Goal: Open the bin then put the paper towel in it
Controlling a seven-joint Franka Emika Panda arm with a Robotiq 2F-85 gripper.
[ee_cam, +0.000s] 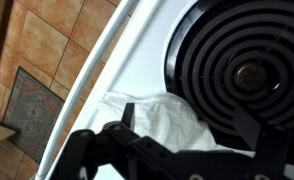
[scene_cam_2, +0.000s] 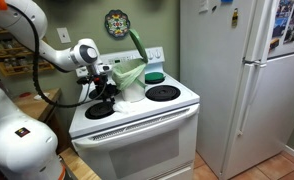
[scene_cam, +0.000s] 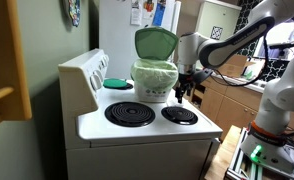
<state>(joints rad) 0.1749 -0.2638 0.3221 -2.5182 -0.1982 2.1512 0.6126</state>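
The paper towel [ee_cam: 170, 122] is lying on the stove top [ee_cam: 137, 60], lower centre of the wrist view, between the pincer's [ee_cam: 199, 128] wide-open, empty jaws.

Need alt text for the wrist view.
A crumpled white paper towel lies on a white stovetop between the dark fingers of the gripper, which reach in from the bottom edge. A black coil burner fills the right side, and brown tiled floor shows at left.
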